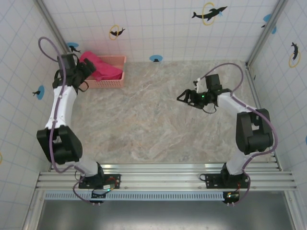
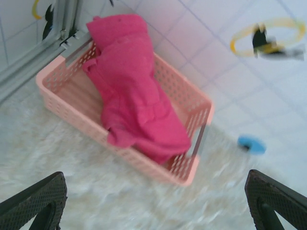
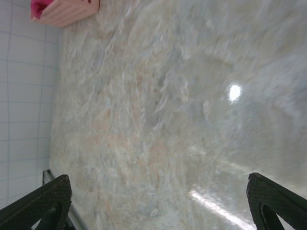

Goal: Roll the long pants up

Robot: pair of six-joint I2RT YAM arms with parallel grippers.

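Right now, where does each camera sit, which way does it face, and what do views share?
Top external: fixed above and behind the arms, looking down on the table; both arms show, left gripper by the basket, right gripper mid-table.
Left wrist: on the left arm, facing the long pants heaped in the basket; its fingers show at the bottom.
Right wrist: on the right arm, looking across the table toward the basket; its fingers show too.
Shared: all three show basket and long pants.

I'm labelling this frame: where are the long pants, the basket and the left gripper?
long pants [image 2: 139, 110], left wrist view, middle of the cloth.
basket [image 2: 67, 106], left wrist view, near side wall.
left gripper [image 1: 89, 67], top external view, between its fingertips.
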